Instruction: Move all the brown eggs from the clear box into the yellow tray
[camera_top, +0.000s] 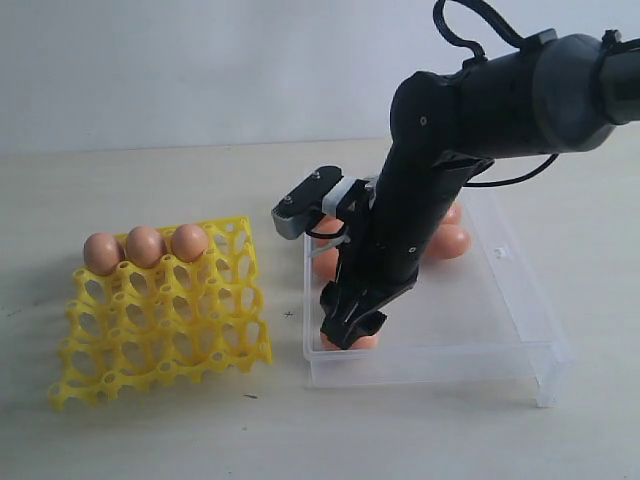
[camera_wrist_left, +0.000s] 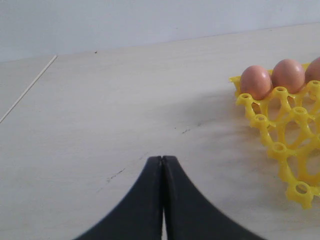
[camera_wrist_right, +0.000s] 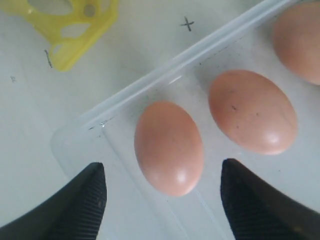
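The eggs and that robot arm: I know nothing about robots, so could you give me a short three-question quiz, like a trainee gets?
1. How many brown eggs sit in the yellow tray?
2. True or false: the right gripper is shut.
3. The left gripper is: A open, B shut, C holding an egg.
Key: 1 three; 2 false, it stands open over an egg in the clear box; 3 B.

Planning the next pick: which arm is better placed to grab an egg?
Right. Its open fingers flank a brown egg in the clear box; the left fingers are shut, over the table beside the yellow tray.
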